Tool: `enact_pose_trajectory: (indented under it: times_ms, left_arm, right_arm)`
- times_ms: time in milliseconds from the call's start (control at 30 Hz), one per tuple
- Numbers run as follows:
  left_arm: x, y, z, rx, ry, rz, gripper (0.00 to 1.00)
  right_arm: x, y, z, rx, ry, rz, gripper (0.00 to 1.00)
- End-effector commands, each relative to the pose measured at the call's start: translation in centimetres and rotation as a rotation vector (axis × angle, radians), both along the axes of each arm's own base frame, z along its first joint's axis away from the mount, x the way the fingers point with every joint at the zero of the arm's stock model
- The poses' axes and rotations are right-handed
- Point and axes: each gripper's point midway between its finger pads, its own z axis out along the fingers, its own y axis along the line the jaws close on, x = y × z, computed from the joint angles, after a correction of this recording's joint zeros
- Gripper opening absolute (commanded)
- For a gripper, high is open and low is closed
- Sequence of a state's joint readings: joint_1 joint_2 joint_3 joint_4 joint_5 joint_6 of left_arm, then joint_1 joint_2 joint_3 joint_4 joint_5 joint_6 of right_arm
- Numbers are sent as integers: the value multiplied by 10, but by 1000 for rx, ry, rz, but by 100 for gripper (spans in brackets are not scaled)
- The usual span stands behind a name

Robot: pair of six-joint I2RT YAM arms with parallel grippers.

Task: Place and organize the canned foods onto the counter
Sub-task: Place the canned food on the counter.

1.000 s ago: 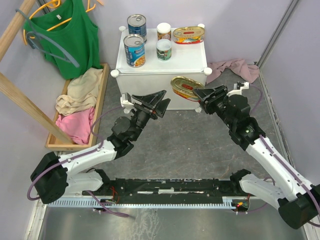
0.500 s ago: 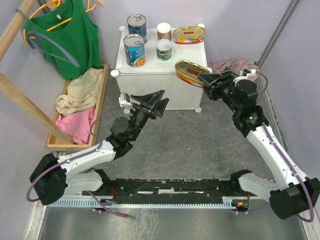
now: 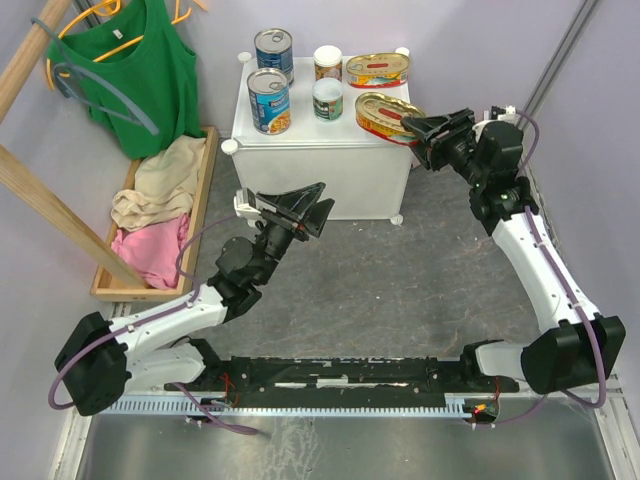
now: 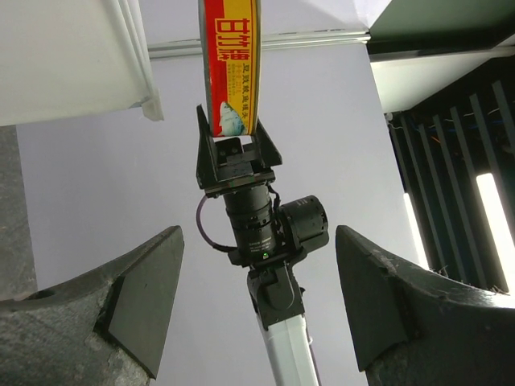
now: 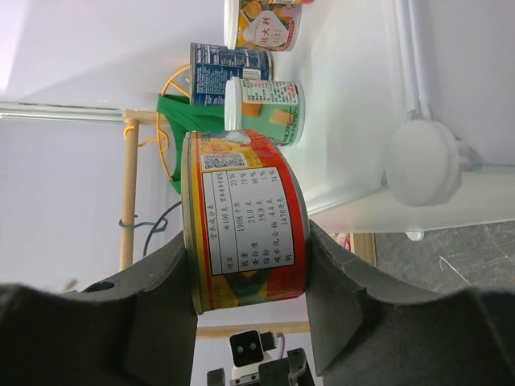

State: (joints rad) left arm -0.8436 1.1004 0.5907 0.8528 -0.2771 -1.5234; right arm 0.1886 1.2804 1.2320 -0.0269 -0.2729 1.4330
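I cannot tell whether held tin [image 3: 380, 108] touches counter [image 3: 320, 135] top; tin sits over right front corner, just in front of second tin [image 3: 377, 70]. Red label: Chinese nutrition table and QR code, fine print mostly unreadable. Right gripper [image 3: 410, 127] about half open, clamped across tin. Left gripper [image 3: 327, 196] spread wide, empty, in front of counter

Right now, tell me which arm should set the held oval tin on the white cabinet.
Right. The right gripper grips the red-labelled oval tin over the cabinet's right side, near the other oval tin. The left gripper hangs open and empty before the cabinet.
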Motion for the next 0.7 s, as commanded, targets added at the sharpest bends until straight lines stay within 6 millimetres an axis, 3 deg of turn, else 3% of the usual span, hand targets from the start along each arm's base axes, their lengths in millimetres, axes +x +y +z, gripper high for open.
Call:
enact_pose_trajectory:
  times_ms: [0,667]
  left_arm:
    - [-4,4,2,25,-41,7,82]
    - [0,6,-8,47,-30,12,81]
  right_arm:
    - [-7,4,62,22,-165,66,1]
    - [42,0,41,-91,-100,195,1]
